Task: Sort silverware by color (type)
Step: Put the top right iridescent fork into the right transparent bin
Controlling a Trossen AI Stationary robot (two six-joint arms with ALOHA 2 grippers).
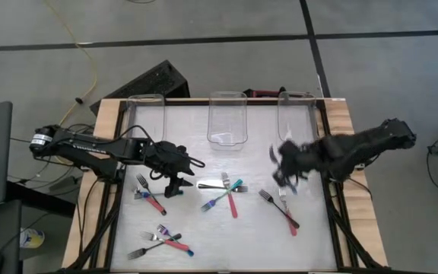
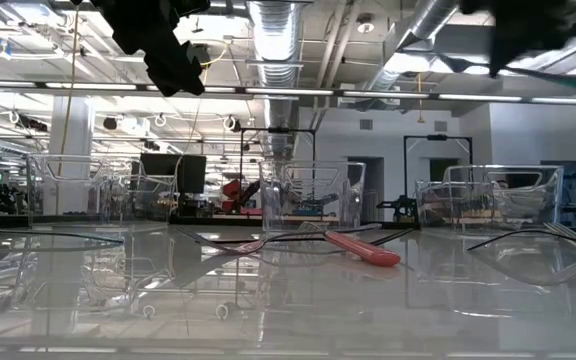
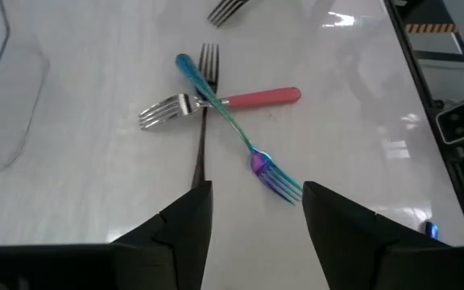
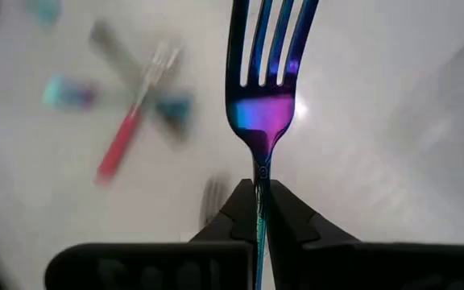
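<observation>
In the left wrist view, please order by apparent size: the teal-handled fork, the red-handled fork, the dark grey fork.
1. Teal-handled fork, longest.
2. Red-handled fork, shorter.
Dark grey fork: unranked, since its handle runs behind the left gripper.

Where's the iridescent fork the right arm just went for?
The iridescent fork is pinched by its handle in the right gripper, tines pointing away from the wrist. In the high view that gripper is at the table's right, just in front of the right-hand clear bin.
</observation>
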